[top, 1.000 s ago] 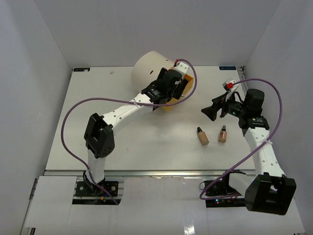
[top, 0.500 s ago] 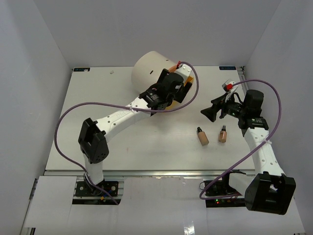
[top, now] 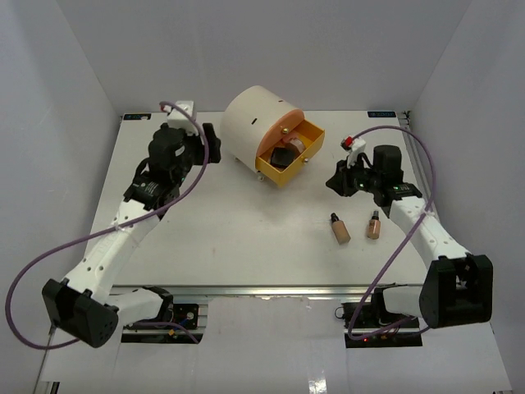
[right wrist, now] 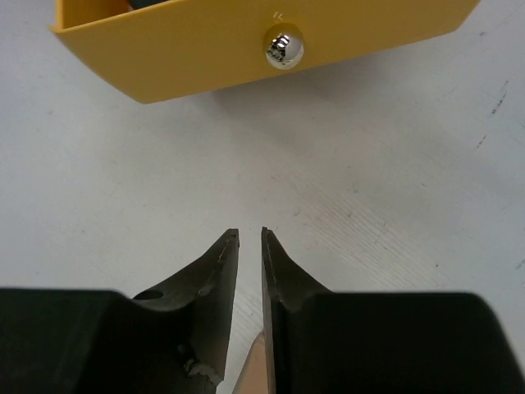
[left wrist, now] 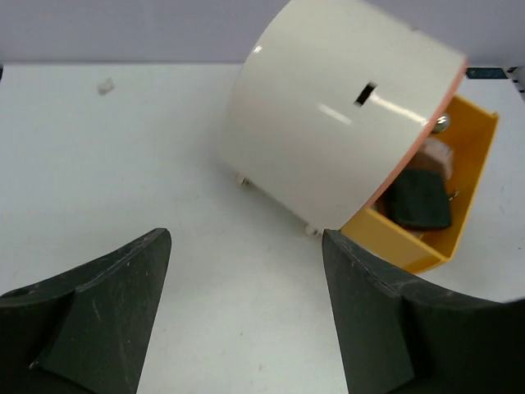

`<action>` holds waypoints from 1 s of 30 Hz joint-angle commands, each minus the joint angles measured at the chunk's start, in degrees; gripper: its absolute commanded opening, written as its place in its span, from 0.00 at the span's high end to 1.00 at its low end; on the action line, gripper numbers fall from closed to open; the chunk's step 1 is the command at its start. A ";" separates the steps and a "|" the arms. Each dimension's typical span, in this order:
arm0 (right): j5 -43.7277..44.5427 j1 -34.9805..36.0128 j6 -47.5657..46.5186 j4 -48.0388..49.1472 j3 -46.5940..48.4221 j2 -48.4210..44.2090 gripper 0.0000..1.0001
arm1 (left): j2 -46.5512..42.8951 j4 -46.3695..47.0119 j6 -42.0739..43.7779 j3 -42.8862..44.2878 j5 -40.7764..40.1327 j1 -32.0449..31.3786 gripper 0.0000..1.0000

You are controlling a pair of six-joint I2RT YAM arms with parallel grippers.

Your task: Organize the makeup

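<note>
Top external view, starting at the near edge of the desk (top: 230, 238): two tan bottles with black caps lie toward the right side, one (top: 339, 229) just left of the other (top: 373, 225), close together but apart. Neither is in any holder.

Beyond them the right fingers (right wrist: 215, 275) hover above the desk, drawn nearly together with only a thin slit between them and nothing caught at the tips. A tan sliver shows low in that slit, and I cannot tell what it is. They point at the yellow drawer (right wrist: 164, 57), whose silver knob (right wrist: 283, 45) sits straight ahead and well apart from the tips.

The drawer stands pulled out of the cream round box (top: 250, 119) near the far edge. It holds a black jar (left wrist: 418, 199) and a pinkish piece (left wrist: 437, 152) behind it that is too small to name.

The left fingers (left wrist: 107, 304) hang wide apart and empty, off to the left of the box.

The bottles look like the remaining work, but the drawer is best pushed shut next. I would keep the right fingers closed and bring them to the drawer's front. Then push it shut.
</note>
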 commanded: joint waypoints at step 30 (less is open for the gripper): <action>13.26 4.85 28.73 7.19 14.33 24.75 0.92 | 31.48 12.61 -5.66 20.81 34.96 14.20 0.02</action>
